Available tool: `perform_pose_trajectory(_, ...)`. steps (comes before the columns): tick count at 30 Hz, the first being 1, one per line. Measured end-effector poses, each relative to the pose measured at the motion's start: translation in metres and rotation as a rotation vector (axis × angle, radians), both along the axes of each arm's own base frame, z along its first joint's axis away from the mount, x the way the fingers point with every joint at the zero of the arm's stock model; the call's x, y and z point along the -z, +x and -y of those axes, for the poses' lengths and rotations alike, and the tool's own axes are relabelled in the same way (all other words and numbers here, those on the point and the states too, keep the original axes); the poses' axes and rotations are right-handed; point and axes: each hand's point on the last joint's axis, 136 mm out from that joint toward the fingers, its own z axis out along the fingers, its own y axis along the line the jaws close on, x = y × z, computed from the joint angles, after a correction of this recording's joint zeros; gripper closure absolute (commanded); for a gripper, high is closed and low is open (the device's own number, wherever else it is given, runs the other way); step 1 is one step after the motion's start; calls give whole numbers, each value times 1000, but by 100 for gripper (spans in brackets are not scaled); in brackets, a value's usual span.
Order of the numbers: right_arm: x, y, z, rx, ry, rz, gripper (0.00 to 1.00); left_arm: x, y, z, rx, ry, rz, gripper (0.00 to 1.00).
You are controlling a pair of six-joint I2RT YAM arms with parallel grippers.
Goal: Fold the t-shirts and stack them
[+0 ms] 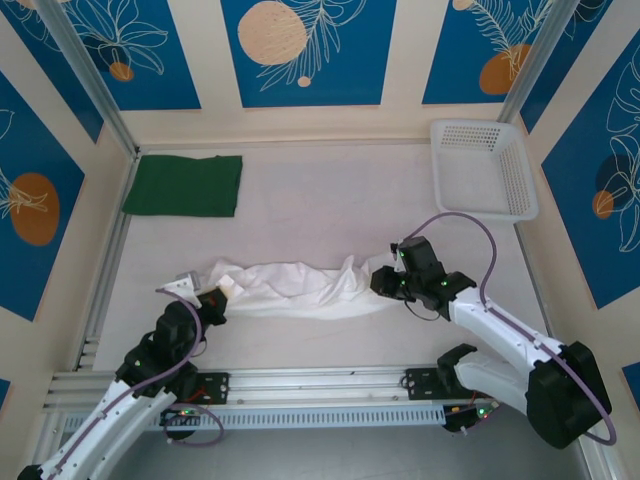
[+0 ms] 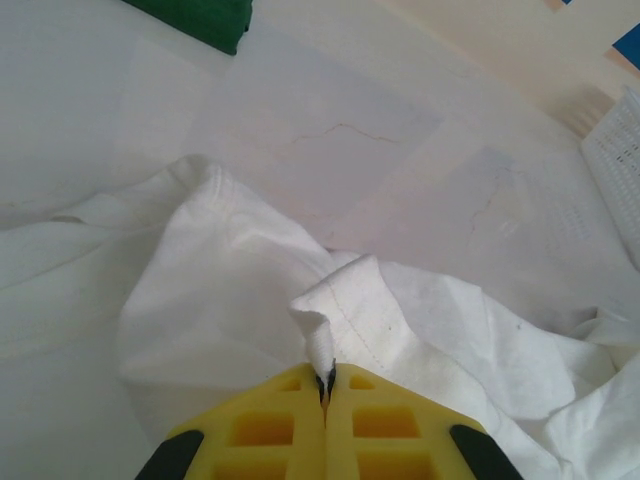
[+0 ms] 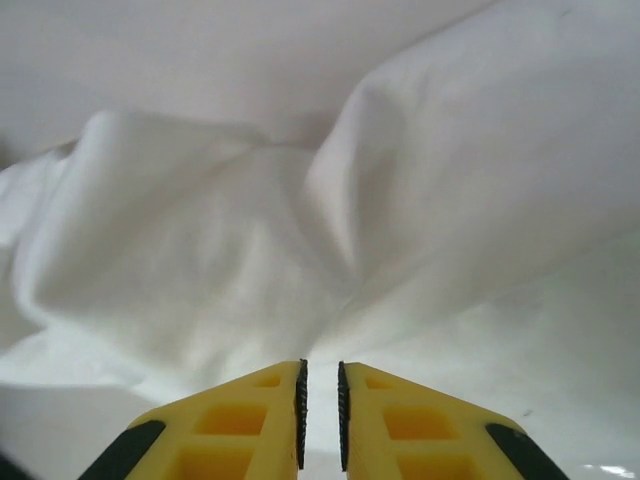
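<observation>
White t-shirt (image 1: 300, 288) lies bunched in a long, rumpled band across the near half of the table (image 1: 330, 200), running from your left gripper (image 1: 222, 292) to your right gripper (image 1: 385, 282). On the left wrist camera you see the left gripper's yellow fingers (image 2: 270, 435) pressed together on a small upright fold of the shirt's hemmed edge, with more white cloth spreading in loose folds beyond it. On the right wrist camera the right gripper's fingers (image 3: 425, 425) stand very narrow, a thin slit between the ribbed pads with white cloth beyond it, and they sit at the right end of the band, opening, not pinching the shirt there. Dark green t-shirt (image 1: 184, 185) rests folded flat in the far left corner of the table, well apart from the white one. A white mesh basket (image 1: 520, 180) sits in the far right corner.
</observation>
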Motion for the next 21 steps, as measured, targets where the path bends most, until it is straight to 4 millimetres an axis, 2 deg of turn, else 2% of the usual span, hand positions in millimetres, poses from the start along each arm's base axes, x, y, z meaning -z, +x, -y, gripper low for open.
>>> perform_pose_trajectory(1, -4, -2, -2, -11, 15, 3, 57, 2, -1, -2, -9, -1, -7, 100)
perform_pose_trajectory(2, -6, -3, -1, -2, 19, -1, 47, 3, -2, -4, -20, -6, -12, 100)
perform_pose_trajectory(3, -8, -4, 2, 11, 10, -10, 41, 5, -3, -7, -36, -9, -19, 100)
perform_pose_trajectory(6, -21, 6, 13, 67, -27, -19, 34, 8, -5, -15, -87, -22, -34, 100)
perform_pose_trajectory(9, -40, 28, 13, 87, -56, -11, 30, 16, -7, -24, -134, -19, -63, 100)
perform_pose_trajectory(12, -47, 57, 0, 64, -102, -33, 30, 20, -9, -30, -172, -20, -84, 100)
perform_pose_trajectory(16, -27, 84, -27, -6, -178, -106, 28, 26, -12, -37, -214, -16, -107, 98)
perform_pose_trajectory(21, 8, 85, -65, -135, -272, -199, 32, 27, -12, -42, -243, -14, -110, 97)
